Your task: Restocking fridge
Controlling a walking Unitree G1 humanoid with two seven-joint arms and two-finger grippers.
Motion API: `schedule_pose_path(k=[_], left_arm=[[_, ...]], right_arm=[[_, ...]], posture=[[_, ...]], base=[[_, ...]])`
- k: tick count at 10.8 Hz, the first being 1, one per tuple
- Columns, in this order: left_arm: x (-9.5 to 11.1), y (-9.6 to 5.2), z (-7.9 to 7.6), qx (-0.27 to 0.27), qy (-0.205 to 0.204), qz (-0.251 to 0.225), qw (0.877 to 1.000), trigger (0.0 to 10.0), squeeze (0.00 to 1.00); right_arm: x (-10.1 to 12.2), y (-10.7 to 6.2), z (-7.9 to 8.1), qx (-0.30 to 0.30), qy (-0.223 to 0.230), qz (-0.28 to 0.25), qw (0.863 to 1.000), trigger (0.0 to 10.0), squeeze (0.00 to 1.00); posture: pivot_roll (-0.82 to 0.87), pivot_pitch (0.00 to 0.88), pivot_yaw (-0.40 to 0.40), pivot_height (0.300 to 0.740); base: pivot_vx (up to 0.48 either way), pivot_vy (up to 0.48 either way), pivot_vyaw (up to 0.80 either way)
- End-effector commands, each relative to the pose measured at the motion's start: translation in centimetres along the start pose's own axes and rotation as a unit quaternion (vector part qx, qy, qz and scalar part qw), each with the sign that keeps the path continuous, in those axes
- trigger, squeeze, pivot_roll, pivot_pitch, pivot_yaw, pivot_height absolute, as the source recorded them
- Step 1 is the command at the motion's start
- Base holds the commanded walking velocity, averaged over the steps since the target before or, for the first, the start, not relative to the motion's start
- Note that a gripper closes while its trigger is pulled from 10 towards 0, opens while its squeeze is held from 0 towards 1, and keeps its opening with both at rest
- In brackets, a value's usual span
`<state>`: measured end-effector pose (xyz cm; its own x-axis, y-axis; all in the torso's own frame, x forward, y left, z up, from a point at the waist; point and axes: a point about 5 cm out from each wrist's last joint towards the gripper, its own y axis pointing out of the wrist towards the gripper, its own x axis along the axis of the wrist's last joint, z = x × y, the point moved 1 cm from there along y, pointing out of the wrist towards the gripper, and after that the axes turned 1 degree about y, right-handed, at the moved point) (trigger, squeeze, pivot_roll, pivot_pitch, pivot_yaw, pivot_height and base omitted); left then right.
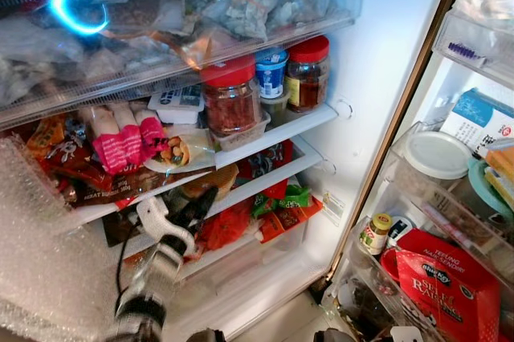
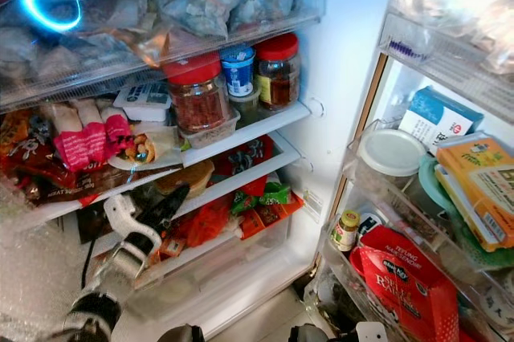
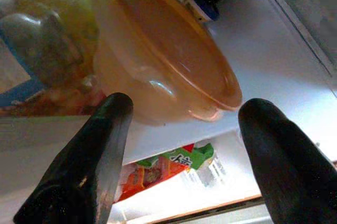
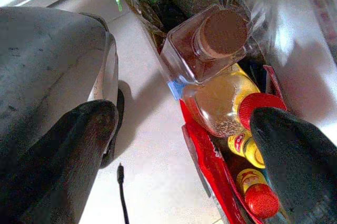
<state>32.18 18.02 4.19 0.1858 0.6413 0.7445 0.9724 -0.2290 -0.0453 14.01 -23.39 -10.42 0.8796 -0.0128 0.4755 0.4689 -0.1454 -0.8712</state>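
Note:
A tan lidded plastic tub [image 1: 215, 179] sits on the fridge's lower white shelf [image 1: 265, 175], also seen close up [image 3: 163, 61] in the left wrist view. My left gripper [image 1: 197, 207] reaches up to it from below. Its black fingers are open and spread to either side of the tub, just short of it, with nothing held [image 3: 187, 103]. My right gripper [image 4: 184, 112] is open and empty. It hangs low by the door bin, over a cork-topped glass bottle [image 4: 205, 45] and a yellow bottle with a red cap [image 4: 226, 103].
Two red-lidded jars [image 1: 230, 97] and a blue cup [image 1: 271, 71] stand on the shelf above, beside pink packets [image 1: 120, 145]. Orange and green snack packs [image 1: 273, 205] fill the drawer below. The door bins on the right hold a red bag [image 1: 438, 282]. Bubble wrap [image 1: 40, 238] is at the left.

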Motion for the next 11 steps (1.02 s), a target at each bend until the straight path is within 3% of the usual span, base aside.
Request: schedule_pose_path(k=[1, 3, 4, 5, 6, 8, 11], left_arm=[[0.5, -0.3, 0.1, -0.013, 0.029, -0.002, 0.999, 10.0, 0.0], [0.3, -1.8, 0.0, -0.026, 0.112, 0.009, 0.993, 10.0, 0.0], [0.0, -2.7, 0.2, -0.016, 0.208, 0.022, 0.978, 10.0, 0.0], [0.1, -3.3, 0.5, 0.002, 0.27, 0.021, 0.963, 10.0, 0.0], [0.0, -3.8, 0.9, 0.032, 0.306, 0.005, 0.952, 10.0, 0.0], [-1.6, -4.1, 0.7, 0.026, 0.339, 0.038, 0.94, 10.0, 0.0], [-3.0, -4.9, 2.0, 0.076, 0.377, 0.077, 0.92, 10.0, 0.0]], right_arm=[[0.3, 0.0, -0.1, 0.0, 0.001, -0.004, 1.0, 10.0, 0.0], [0.2, 0.0, -0.1, 0.0, 0.002, -0.005, 1.0, 10.0, 0.0], [0.2, 0.0, 0.0, 0.0, 0.002, -0.004, 1.0, 10.0, 0.0], [0.1, 0.0, 0.0, 0.001, 0.003, -0.003, 1.0, 10.0, 0.0], [0.0, 0.0, 0.0, 0.001, 0.003, -0.002, 1.0, 10.0, 0.0], [0.0, 0.0, 0.1, 0.003, 0.001, -0.002, 1.0, 10.0, 0.0], [-0.3, -0.1, 0.2, 0.005, 0.0, 0.0, 1.0, 10.0, 0.0]], posture=[[-0.15, 0.0, 0.016, 0.647], [-0.14, 0.0, 0.019, 0.647], [-0.14, 0.0, 0.022, 0.647], [-0.13, 0.0, 0.024, 0.647], [-0.13, 0.0, 0.024, 0.647], [-0.13, 0.0, 0.023, 0.647], [-0.14, 0.0, 0.03, 0.647]], base=[[0.0, 0.0, 0.0], [0.0, 0.0, 0.0], [0.0, 0.0, 0.0], [0.0, 0.0, 0.0], [0.0, 0.0, 0.0], [0.0, 0.0, 0.0], [0.0, 0.0, 0.0]])
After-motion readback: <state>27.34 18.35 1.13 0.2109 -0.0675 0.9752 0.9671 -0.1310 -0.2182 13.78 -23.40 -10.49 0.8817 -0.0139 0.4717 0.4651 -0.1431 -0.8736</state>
